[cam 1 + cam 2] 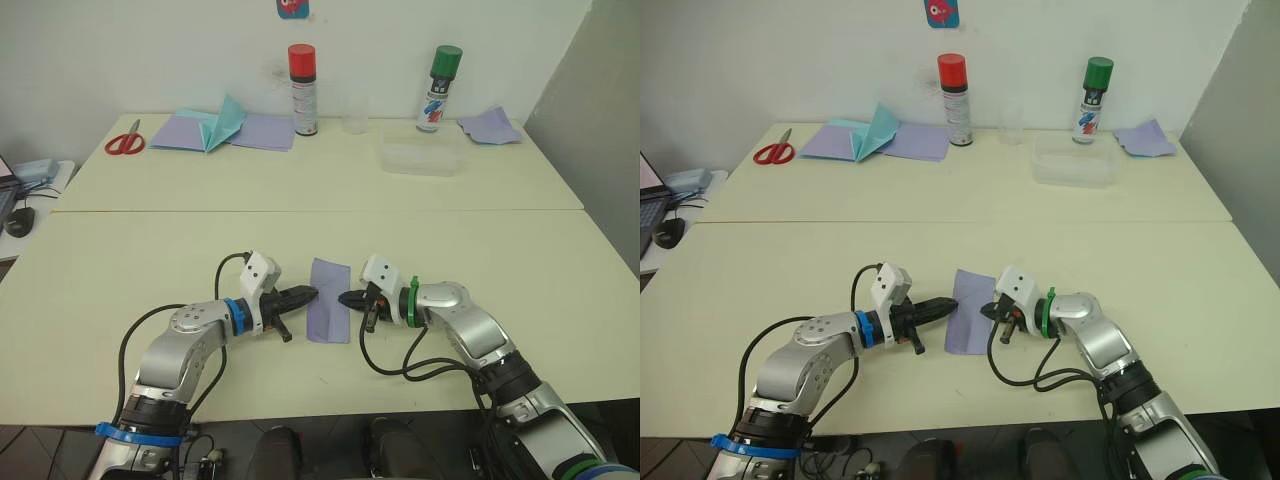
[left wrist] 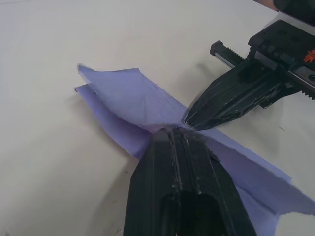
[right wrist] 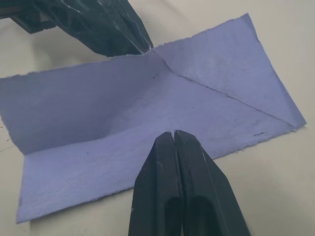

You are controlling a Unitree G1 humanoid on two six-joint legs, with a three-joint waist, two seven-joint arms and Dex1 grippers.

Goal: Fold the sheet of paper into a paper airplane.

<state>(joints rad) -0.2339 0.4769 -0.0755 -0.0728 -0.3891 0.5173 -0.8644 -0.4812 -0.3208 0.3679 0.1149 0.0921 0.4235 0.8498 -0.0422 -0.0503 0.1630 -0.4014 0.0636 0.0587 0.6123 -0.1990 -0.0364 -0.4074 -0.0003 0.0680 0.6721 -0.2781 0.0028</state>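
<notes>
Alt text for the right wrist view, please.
A folded, creased lavender sheet of paper lies on a cream table. The right gripper, shut, presses its near edge; the left gripper touches the far edge.

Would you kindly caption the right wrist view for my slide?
The closed right gripper presses the creased sheet of paper, and the closed left gripper pinches its far edge.

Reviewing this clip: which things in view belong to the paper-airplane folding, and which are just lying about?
In the job:
sheet of paper, folded, between the grippers
left gripper, shut, tips at one edge
right gripper, shut, at the opposite edge

Lying about, far side of the table:
scissors
teal paper piece
two spray cans
clear tray
</notes>
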